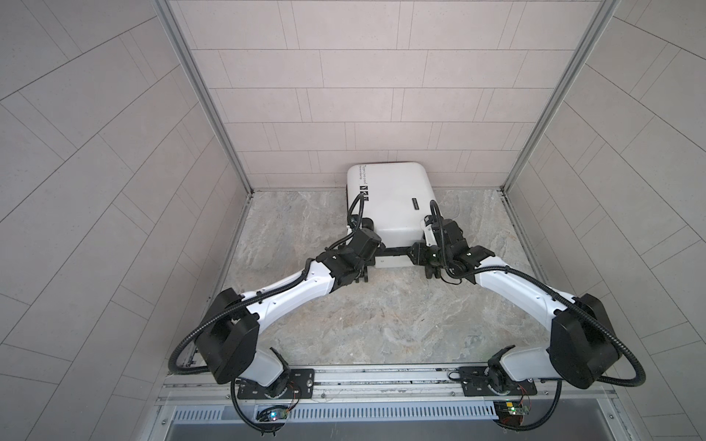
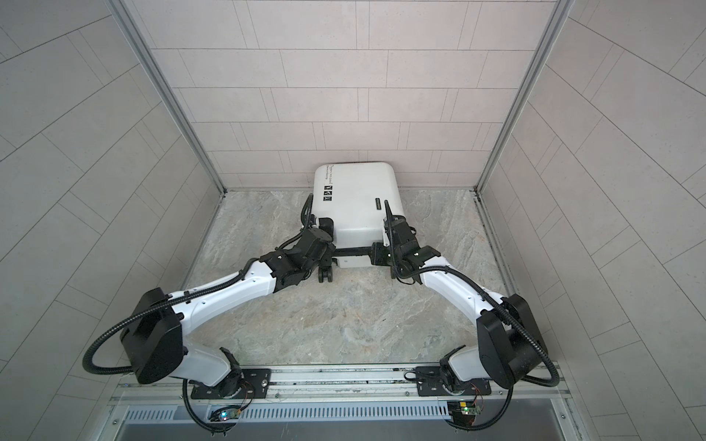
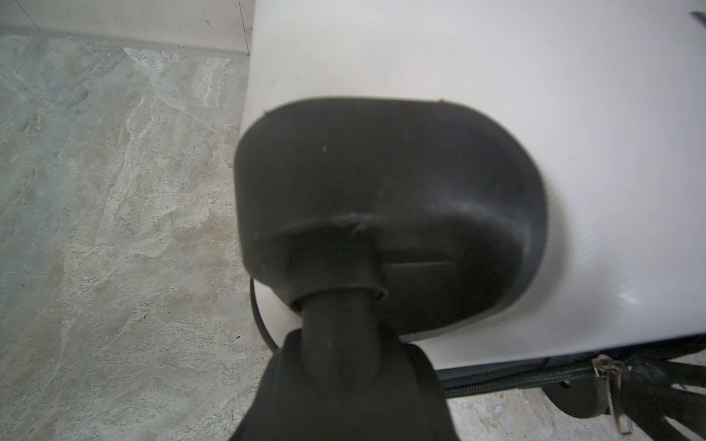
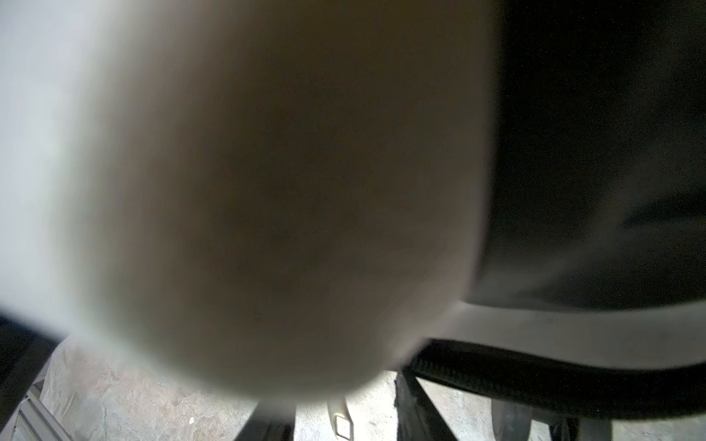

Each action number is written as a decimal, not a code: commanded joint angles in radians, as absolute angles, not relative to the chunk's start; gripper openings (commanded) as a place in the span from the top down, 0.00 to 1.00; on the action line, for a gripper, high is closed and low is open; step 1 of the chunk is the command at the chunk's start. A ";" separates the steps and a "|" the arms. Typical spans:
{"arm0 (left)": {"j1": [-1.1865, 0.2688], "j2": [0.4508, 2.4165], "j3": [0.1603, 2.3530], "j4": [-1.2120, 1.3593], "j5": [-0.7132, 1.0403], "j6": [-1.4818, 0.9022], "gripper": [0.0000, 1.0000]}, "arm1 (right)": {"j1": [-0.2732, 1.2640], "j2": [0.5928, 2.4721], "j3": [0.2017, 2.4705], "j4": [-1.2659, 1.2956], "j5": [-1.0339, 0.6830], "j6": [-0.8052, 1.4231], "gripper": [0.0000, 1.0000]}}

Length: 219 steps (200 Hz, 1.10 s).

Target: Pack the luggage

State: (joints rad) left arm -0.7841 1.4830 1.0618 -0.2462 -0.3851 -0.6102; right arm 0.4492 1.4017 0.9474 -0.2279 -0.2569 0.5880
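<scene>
The luggage [image 1: 389,198] [image 2: 355,198] is a white hard-shell suitcase. It lies flat and closed, its far end against the back wall and its black wheels toward me. My left gripper [image 1: 367,228] [image 2: 325,228] is at its near left corner. In the left wrist view the black wheel housing [image 3: 382,191] fills the middle, and the wheel's stem runs into the dark mass at my jaws, which are shut on the wheel. My right gripper [image 1: 428,228] [image 2: 388,231] is at the near right corner. Its wrist view is filled by the blurred white shell [image 4: 267,172], and its jaw tips show apart at the bottom edge.
The black zipper band [image 3: 515,376] with a metal pull [image 3: 615,385] runs round the luggage's near end. Two wheels [image 1: 363,275] [image 1: 431,273] stick out over the marble tabletop [image 1: 382,317]. Tiled walls close in the back and both sides. An aluminium rail [image 1: 382,378] lines the front.
</scene>
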 commanded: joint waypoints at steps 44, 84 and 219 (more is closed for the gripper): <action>-0.805 1.461 1.115 -0.193 -0.303 -0.571 1.00 | 0.478 1.465 0.944 -0.181 -0.244 0.609 0.63; -0.805 1.451 1.103 -0.192 -0.313 -0.575 1.00 | 0.479 1.398 0.909 -0.209 -0.209 0.604 0.63; -0.806 1.448 1.094 -0.183 -0.299 -0.580 1.00 | 0.497 1.437 0.900 -0.165 -0.241 0.640 0.71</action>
State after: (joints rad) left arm -0.7799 1.4830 1.0618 -0.2443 -0.3801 -0.6144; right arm 0.4763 1.3891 0.8936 -0.1455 -0.2199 0.6300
